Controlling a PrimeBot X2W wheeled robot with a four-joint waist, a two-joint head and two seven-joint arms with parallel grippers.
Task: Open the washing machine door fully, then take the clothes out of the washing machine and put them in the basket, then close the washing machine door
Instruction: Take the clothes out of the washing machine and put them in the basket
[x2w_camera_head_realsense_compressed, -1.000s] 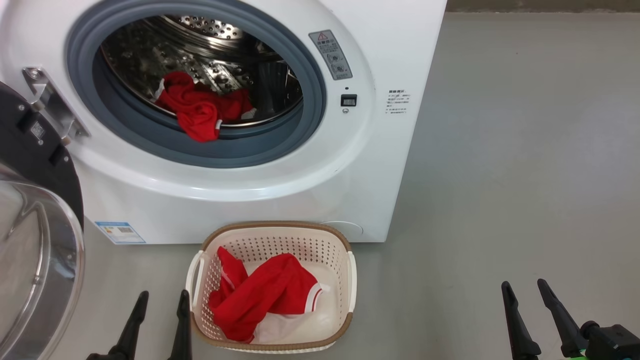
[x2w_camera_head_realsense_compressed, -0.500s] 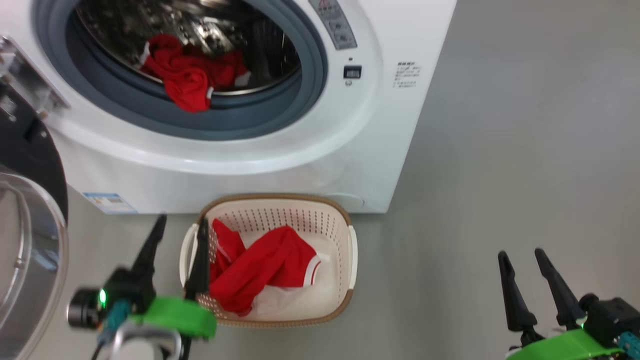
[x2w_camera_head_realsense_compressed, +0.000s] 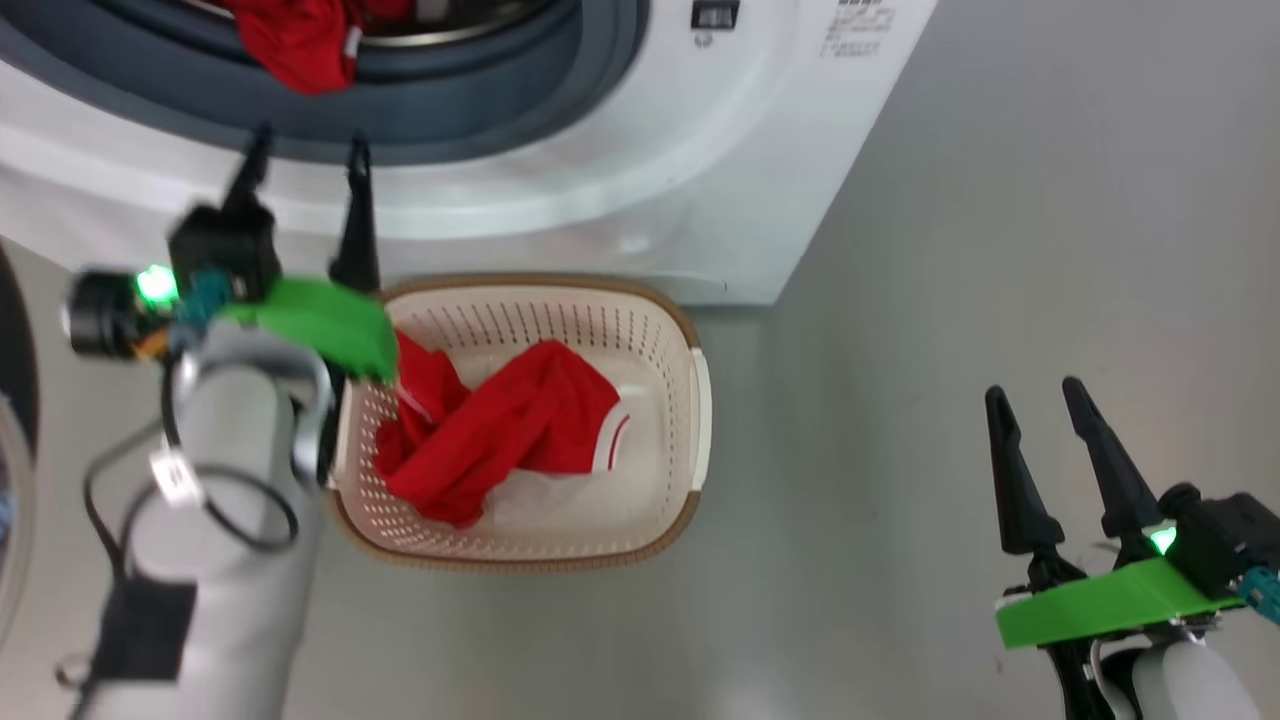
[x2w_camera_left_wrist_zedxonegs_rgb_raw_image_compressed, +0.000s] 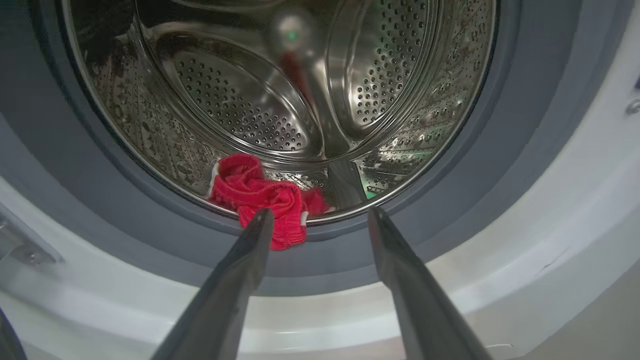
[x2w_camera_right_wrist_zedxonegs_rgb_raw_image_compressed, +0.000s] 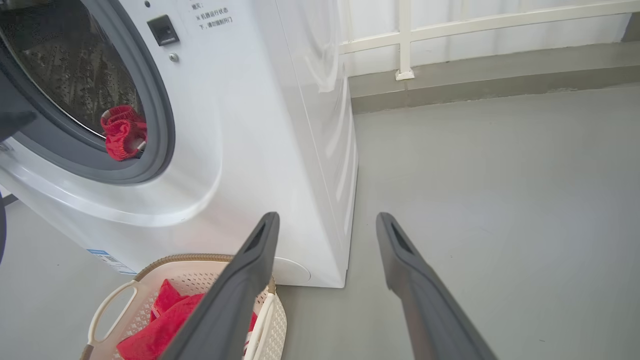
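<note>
Red clothes (x2w_camera_left_wrist_zedxonegs_rgb_raw_image_compressed: 260, 200) lay at near lip of drum (x2w_camera_left_wrist_zedxonegs_rgb_raw_image_compressed: 250, 100), draped onto grey rubber ring (x2w_camera_left_wrist_zedxonegs_rgb_raw_image_compressed: 450, 200) of washing machine (x2w_camera_head_realsense_compressed: 620, 170). Second red garment (x2w_camera_head_realsense_compressed: 500, 430) lay in basket (x2w_camera_head_realsense_compressed: 520, 562), just before machine. Left gripper (x2w_camera_head_realsense_compressed: 305, 150) spread wide, empty, near drum mouth, pointing at clothes. Right gripper (x2w_camera_head_realsense_compressed: 1032, 390) spread wide, empty, over floor (x2w_camera_head_realsense_compressed: 900, 300), well right of basket.
</note>
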